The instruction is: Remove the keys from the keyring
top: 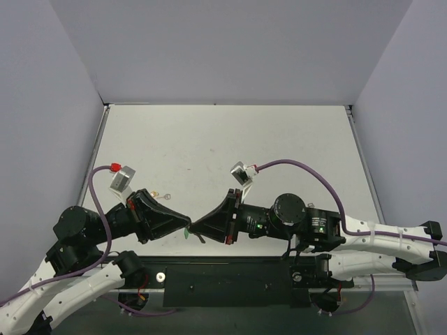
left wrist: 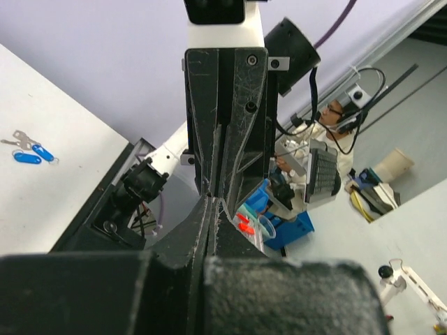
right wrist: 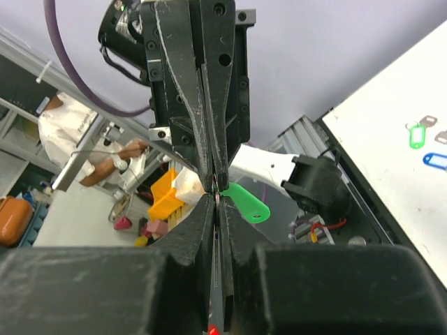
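Note:
My two grippers meet tip to tip above the table's near edge. The left gripper (top: pixel 187 224) is shut; in its own view (left wrist: pixel 211 199) the jaws are pressed together and nothing shows between them. The right gripper (top: pixel 195 227) is shut too, with a thin metal sliver, the key (right wrist: pixel 217 230), showing between its jaws (right wrist: pixel 217 197). The green keyring tag (right wrist: pixel 246 202) sticks out sideways from where the tips meet. It shows as a green speck in the top view (top: pixel 186 234). The ring itself is hidden between the fingertips.
A small metal piece (top: pixel 165 196) lies on the white table (top: pixel 230 139) just beyond the left gripper. Blue tags with keys (left wrist: pixel 28 155) lie on a white surface at the left. Another green tag (right wrist: pixel 418 136) and a blue tag (right wrist: pixel 434 160) lie at the far right.

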`<state>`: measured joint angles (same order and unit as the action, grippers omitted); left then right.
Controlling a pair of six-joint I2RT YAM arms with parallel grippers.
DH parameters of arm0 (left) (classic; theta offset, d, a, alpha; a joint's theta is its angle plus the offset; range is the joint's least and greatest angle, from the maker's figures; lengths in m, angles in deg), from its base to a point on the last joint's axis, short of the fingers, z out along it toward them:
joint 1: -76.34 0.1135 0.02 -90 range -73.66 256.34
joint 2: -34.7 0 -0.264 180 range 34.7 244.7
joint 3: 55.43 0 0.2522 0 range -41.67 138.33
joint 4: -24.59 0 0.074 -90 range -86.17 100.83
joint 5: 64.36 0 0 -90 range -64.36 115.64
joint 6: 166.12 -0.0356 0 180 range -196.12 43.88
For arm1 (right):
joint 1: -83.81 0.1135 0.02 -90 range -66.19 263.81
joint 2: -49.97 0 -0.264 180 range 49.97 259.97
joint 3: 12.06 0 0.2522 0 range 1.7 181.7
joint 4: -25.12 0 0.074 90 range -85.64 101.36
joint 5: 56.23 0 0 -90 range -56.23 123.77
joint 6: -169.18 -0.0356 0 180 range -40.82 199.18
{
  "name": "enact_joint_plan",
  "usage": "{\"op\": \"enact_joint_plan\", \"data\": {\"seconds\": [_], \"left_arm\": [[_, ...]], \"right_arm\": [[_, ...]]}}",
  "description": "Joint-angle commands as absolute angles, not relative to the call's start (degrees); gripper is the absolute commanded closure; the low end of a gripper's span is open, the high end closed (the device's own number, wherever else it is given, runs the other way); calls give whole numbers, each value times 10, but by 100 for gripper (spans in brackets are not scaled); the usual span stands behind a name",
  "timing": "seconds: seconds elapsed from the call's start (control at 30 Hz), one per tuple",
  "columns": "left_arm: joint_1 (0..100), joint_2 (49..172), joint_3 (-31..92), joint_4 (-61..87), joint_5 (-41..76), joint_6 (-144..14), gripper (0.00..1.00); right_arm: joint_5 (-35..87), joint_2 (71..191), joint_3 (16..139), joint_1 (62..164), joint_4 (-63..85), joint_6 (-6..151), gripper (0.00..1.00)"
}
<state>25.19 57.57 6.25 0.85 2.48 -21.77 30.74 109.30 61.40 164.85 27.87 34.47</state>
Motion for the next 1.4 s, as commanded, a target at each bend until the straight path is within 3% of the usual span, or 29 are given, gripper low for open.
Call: {"op": "enact_joint_plan", "data": {"seconds": [0.0,0.27,0.4,0.47,0.5,0.57,0.87,1.07,1.37], "left_arm": [[252,607,86,-1,-71,-227,100],[252,671,159,-79,-157,-287,100],[252,683,182,-106,-143,-302,100],[252,678,188,-122,-115,-306,77],[252,677,191,-120,-106,-303,53],[252,668,186,-105,-72,-291,21],[252,600,133,-7,85,-194,20],[253,525,33,144,170,-117,25],[254,529,28,74,185,-141,28]], "right_arm": [[295,1083,666,1645,240,366,100],[254,1086,688,1646,162,378,100],[263,1068,661,1647,168,374,100],[273,1052,646,1648,176,371,100],[280,1047,638,1650,179,370,100],[290,1031,621,1655,188,367,100],[336,983,562,1682,234,373,100],[416,975,527,1701,307,367,100],[475,986,465,1713,423,363,100]]}}
